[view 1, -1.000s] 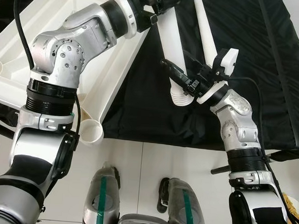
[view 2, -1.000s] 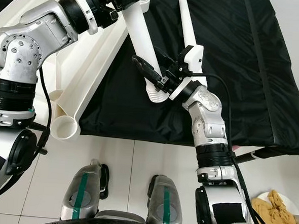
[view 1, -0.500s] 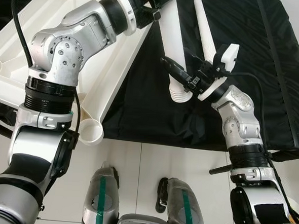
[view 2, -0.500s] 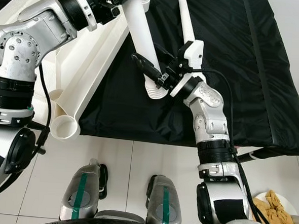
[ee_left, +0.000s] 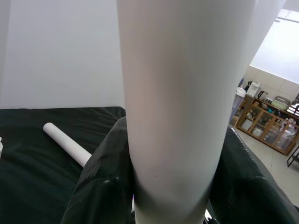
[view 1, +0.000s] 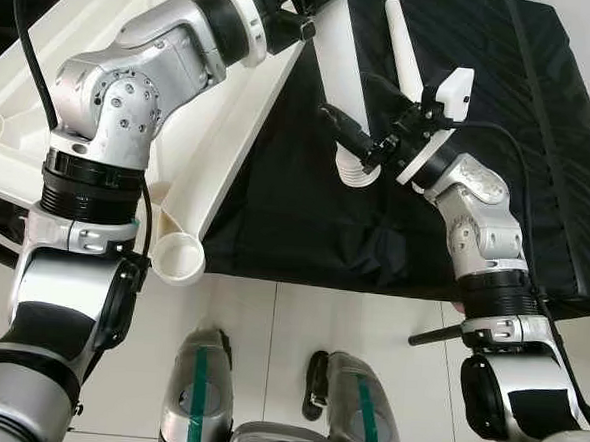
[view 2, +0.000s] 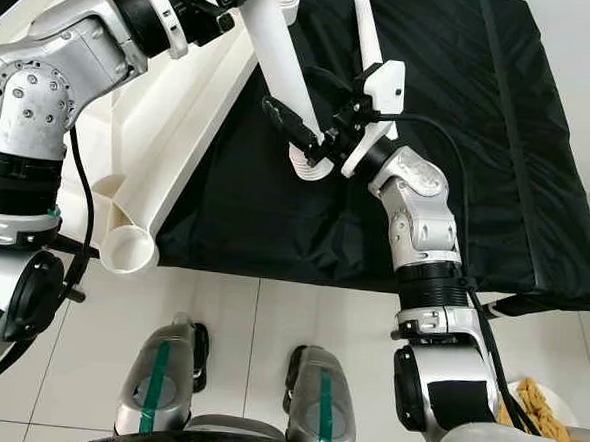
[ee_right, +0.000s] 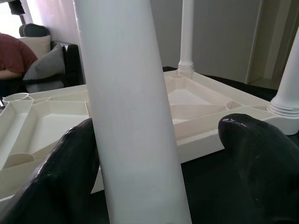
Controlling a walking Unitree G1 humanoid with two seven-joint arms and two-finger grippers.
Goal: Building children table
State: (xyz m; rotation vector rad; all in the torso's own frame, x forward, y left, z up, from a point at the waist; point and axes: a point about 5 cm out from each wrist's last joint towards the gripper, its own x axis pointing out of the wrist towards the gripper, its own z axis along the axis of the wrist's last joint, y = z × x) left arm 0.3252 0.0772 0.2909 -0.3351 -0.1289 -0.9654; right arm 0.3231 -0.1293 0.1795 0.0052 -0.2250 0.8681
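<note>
Lifted leg (view 1: 336,78) (one spare leg (view 1: 400,47)).

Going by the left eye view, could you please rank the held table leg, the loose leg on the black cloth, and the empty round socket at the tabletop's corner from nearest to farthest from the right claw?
1. Held table leg: between the right claw fingers, at its ribbed end.
2. Loose leg: on the black cloth, just beyond the claw.
3. Empty round socket: at the white tabletop corner, toward the robot's left, near its feet.
</note>
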